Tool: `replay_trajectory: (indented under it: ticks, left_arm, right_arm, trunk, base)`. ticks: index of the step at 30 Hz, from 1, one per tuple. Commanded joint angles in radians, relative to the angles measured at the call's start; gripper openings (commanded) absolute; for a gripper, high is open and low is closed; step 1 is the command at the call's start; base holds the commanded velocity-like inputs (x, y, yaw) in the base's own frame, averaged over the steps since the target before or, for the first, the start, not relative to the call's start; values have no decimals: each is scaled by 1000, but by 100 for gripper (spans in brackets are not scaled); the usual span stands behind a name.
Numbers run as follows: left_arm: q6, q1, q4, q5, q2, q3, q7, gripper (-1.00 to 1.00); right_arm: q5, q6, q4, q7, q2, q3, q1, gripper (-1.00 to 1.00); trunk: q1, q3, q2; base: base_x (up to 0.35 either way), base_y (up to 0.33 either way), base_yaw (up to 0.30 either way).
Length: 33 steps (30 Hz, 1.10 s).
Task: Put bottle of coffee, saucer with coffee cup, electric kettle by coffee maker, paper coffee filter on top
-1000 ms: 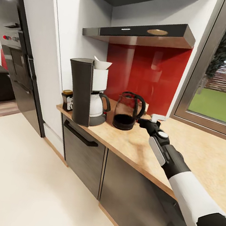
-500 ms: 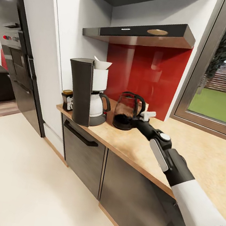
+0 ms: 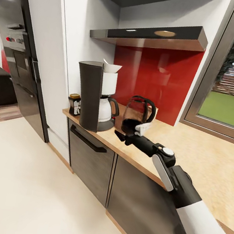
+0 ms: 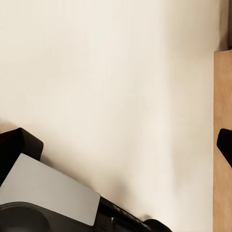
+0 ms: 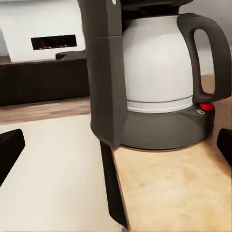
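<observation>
**Three coffee things stand in a row on the counter**

Three things sit close together on the light wood countertop (image 3: 208, 161). Farthest left is the bottle of coffee (image 3: 74, 104), a small dark jar with a brown lid. It stands right beside the coffee maker (image 3: 93, 96), by the white wall. The coffee maker is tall and dark grey, with a white pot and a black handle. The paper coffee filter (image 3: 112, 68) sits on top of it, a small white cone. Next comes the electric kettle (image 3: 138, 114), made of clear glass with a black lid and handle. It stands near the coffee maker, in front of the red wall panel (image 3: 156, 81). A flat black shelf (image 3: 152, 35) hangs above them.

The right gripper (image 3: 123, 136) reaches out low over the front edge of the counter, just in front of the kettle. Its two fingers are spread apart and hold nothing. In the right wrist view the dark fingertips (image 5: 9, 150) sit far apart at the two sides, with the coffee maker (image 5: 150, 82) close ahead between them.

The left wrist view looks down at the pale floor (image 4: 106, 87) and a strip of wood. I cannot tell how the left gripper's fingers stand.
</observation>
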Motion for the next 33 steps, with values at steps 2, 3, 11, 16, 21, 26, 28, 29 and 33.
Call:
replay_trajectory:
  ticks: [2, 3, 11, 16, 21, 26, 28, 29, 33]
  left_arm:
    - [1, -1, 1, -5, 0, 8, -4, 100]
    - [1, -1, 1, -5, 0, 8, -4, 100]
    - [1, -1, 1, -5, 1, 8, -4, 100]
    - [1, -1, 1, -5, 1, 8, -4, 100]
    - [1, -1, 1, -5, 1, 8, -4, 100]
    - [1, -1, 1, -5, 1, 8, -4, 100]
    - [1, -1, 1, -5, 1, 9, -4, 100]
    - [1, -1, 0, -5, 1, 9, -4, 100]
    - [1, -1, -5, -5, 0, 12, -4, 100]
  right_arm:
    - [-9, 7, -2, 21, -1, 35, 2, 100]
    - [-9, 7, -3, 29, -1, 50, 3, 100]
    - [-11, 2, 2, 79, 0, 182, 56, 100]
    - [-5, -3, 18, 77, 0, 279, 99, 100]
    - [-3, -40, 90, 78, 0, 318, 148, 100]
    - [-3, -119, 233, 83, -1, 323, 225, 100]
    - [-3, -145, 291, 96, -2, 324, 238, 100]
    - [-3, -161, 324, 107, -2, 324, 244, 100]
    - [-3, -257, 531, 176, 0, 325, 260, 100]
  trunk:
    - [0, -1, -1]
    - [0, -1, -1]
    - [0, -1, -1]
    - [0, -1, -1]
    - [0, -1, -1]
    - [0, -1, -1]
    - [0, -1, -1]
    - [0, -1, -1]
    - [0, -1, -1]
  base:
    - [0, 87, 0]
    - [0, 55, 0]
    - [0, 82, 0]
    - [0, 190, 0]
    - [0, 33, 0]
    - [0, 7, 0]
    - [0, 2, 0]
    - [0, 1, 0]
    - [0, 0, 0]
